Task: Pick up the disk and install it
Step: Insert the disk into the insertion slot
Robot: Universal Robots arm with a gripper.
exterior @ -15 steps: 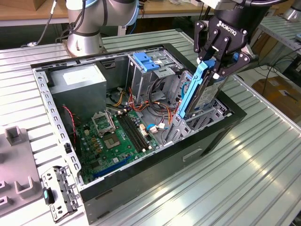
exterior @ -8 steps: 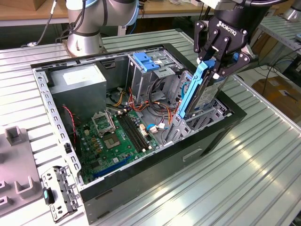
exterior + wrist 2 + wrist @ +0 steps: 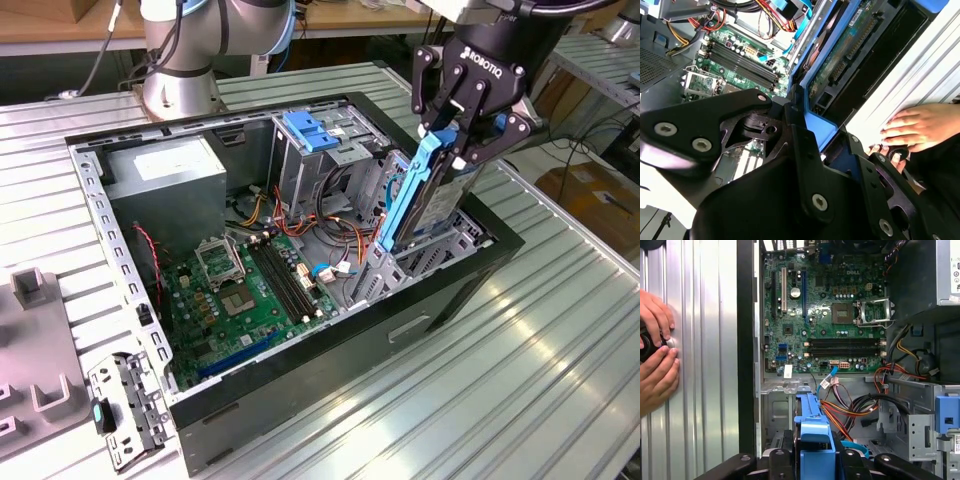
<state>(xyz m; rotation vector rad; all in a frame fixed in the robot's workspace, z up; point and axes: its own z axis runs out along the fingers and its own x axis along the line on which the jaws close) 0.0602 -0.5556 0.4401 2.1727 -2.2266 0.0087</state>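
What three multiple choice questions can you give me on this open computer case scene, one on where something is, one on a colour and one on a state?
1. Where is the disk?
A. flat on the table beside the case
B. held tilted over the end of the case at the exterior view's right
C. lying on the green board

2. What colour are the disk's carrier rails?
A. red
B. yellow
C. blue

3. How is the tool?
A. shut on the disk
B. open, holding nothing
C. shut on a cable

Answers:
1 B, the exterior view shows it tilted over that end.
2 C, the rails show bright blue.
3 A, it clamps the disk's top edge.
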